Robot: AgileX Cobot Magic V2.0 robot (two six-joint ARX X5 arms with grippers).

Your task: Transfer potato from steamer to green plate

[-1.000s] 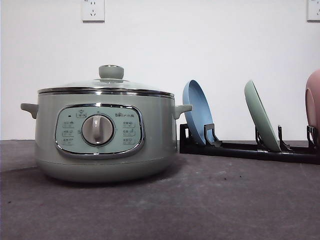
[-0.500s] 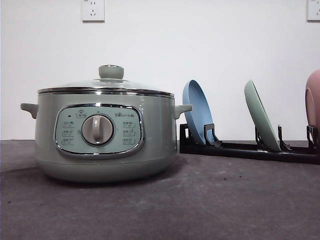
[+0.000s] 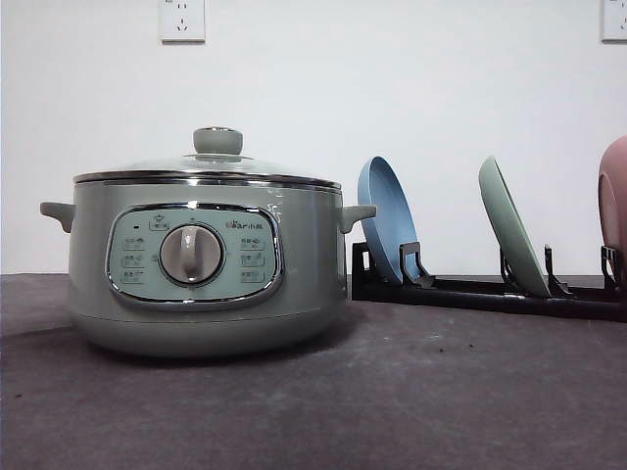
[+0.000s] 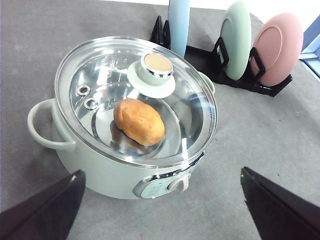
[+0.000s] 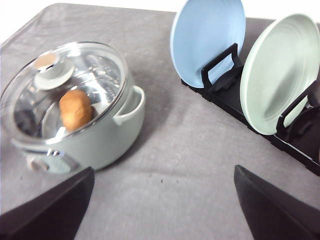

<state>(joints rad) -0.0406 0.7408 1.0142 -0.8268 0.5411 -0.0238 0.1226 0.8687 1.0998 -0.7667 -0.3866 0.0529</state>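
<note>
The steamer (image 3: 201, 259) stands on the left of the table with its knobbed glass lid (image 4: 136, 95) on. Through the glass the brown-orange potato (image 4: 139, 121) lies inside, and it also shows from the other arm, potato (image 5: 75, 109). The green plate (image 3: 511, 235) stands on edge in a black rack, second from the steamer; green plate (image 5: 280, 75), green plate (image 4: 236, 37). My left gripper (image 4: 162, 174) hovers open above the steamer's front side, fingers wide apart. My right gripper (image 5: 163, 171) is open over bare table between the steamer (image 5: 75, 115) and the rack.
A blue plate (image 3: 387, 220) stands in the black rack (image 3: 470, 294) nearest the steamer, and a pink plate (image 4: 277, 47) stands past the green one. Grey cloth covers the table (image 3: 441, 392). A white wall runs behind.
</note>
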